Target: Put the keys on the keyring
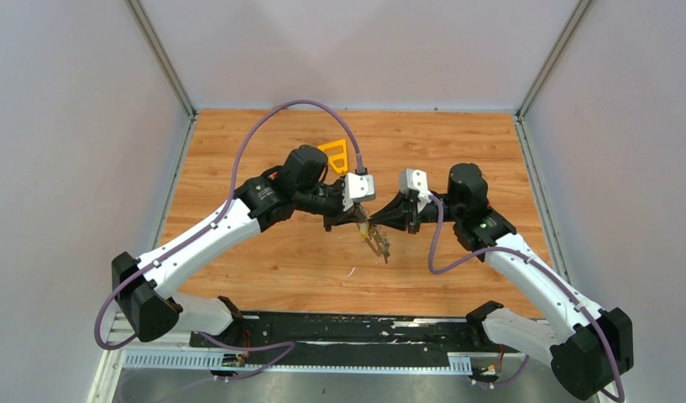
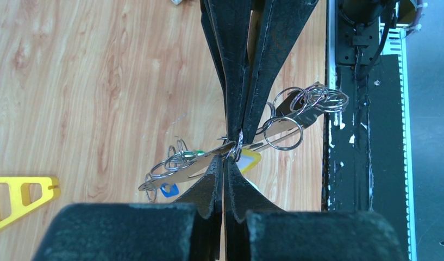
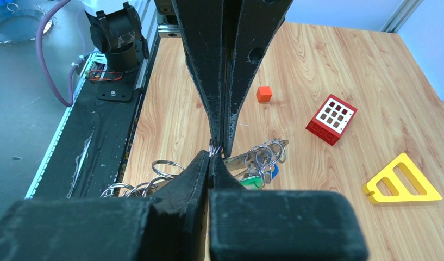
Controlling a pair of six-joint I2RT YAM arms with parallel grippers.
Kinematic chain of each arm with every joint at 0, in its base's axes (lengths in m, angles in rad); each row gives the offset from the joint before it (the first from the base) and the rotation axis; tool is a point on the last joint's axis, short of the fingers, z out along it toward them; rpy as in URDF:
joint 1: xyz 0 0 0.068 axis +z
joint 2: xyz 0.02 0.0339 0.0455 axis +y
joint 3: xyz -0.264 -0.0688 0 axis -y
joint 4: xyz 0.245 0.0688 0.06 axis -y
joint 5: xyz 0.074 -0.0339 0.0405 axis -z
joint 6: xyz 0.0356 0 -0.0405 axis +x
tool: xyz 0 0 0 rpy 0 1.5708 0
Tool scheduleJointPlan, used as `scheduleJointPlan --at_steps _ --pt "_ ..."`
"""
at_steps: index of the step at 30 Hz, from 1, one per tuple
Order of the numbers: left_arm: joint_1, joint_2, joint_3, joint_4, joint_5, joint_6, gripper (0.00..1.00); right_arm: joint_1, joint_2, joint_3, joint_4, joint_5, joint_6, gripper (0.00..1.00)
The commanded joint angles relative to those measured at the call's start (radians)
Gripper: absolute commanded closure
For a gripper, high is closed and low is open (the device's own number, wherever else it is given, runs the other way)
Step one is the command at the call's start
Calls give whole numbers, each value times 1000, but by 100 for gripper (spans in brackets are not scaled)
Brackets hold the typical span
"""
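Note:
My left gripper (image 1: pixel 364 222) and right gripper (image 1: pixel 376 223) meet tip to tip above the middle of the table. Both are shut on a small split ring (image 2: pixel 237 148) of the key bundle (image 1: pixel 378 244), which hangs just below them. In the left wrist view my left gripper (image 2: pixel 227 159) faces the right fingers (image 2: pixel 241 81). A long grey metal piece (image 2: pixel 181 171), apparently the keyring seen edge-on, carries several split rings (image 2: pixel 317 99) and blue (image 2: pixel 168 189), yellow (image 2: pixel 251 160) and green (image 2: pixel 197 153) tags. The right wrist view shows my right gripper (image 3: pixel 210 156) and the green tag (image 3: pixel 253 182).
A yellow triangular frame (image 1: pixel 335 154) lies behind the left wrist and also shows in the right wrist view (image 3: pixel 401 184). A small orange block (image 3: pixel 264 94) and a red toy brick (image 3: pixel 331 119) lie on the wood. The black base rail (image 1: pixel 339 332) runs along the near edge.

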Motion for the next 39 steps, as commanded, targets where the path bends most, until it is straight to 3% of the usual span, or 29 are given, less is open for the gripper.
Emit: scheduleJointPlan --at_steps 1,39 --pt "1 -13 53 12 -22 -7 100 3 -27 4 22 -55 -23 100" --pt "1 -25 58 -23 -4 -24 100 3 -22 8 24 -32 -12 100"
